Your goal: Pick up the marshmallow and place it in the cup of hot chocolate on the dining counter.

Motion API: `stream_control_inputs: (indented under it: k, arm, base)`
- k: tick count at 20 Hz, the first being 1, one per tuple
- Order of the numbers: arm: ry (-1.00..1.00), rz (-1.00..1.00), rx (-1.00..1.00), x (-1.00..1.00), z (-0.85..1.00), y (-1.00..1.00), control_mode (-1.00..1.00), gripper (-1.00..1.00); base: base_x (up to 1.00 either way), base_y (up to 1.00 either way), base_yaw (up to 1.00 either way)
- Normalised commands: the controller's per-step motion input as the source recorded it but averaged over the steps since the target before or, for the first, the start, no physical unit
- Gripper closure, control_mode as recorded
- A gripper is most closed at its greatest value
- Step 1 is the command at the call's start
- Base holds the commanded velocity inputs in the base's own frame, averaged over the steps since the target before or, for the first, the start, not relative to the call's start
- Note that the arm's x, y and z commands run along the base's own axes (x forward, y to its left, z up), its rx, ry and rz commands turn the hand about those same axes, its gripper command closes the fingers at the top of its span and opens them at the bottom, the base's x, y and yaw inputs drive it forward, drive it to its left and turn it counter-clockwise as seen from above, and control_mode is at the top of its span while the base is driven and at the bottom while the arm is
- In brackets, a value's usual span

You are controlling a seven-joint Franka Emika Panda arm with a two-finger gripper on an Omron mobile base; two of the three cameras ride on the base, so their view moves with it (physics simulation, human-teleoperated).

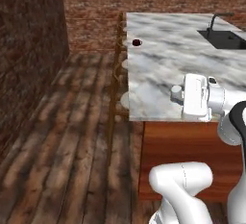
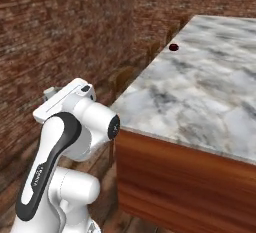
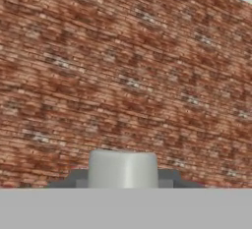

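Holding the marshmallow (image 3: 123,169) tight, gripper (image 1: 176,93) hangs short of tabletop (image 1: 158,69) edge — cup of hot chocolate (image 1: 137,42) sits far off w/ brick wall (image 3: 123,66) ahead.

Faint grey lettering runs along the dark band of the robot arm (image 2: 42,172) in the right base view, but it's too small to make out. Nothing else carries any text.

Two base cameras look forward and down from behind the arm, left and right, sharing the dining counter (image 1: 158,64) and distant cup of hot chocolate (image 1: 137,42). The hand camera faces a brick wall (image 3: 123,66).
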Motion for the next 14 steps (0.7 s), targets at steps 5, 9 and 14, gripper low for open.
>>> stream_control_inputs:
  k: [5,9,14]
  arm:
    - [0.0,0.0,0.0,0.0,0.0,0.0,1.0,1.0]
    - [0.0,0.0,0.0,0.0,0.0,0.0,1.0,1.0]
    - [0.0,0.0,0.0,0.0,0.0,0.0,1.0,1.0]
  base:
    - [0.5,1.0,-0.39]
    - [0.22,1.0,-0.35]
    - [0.61,1.0,-0.44]
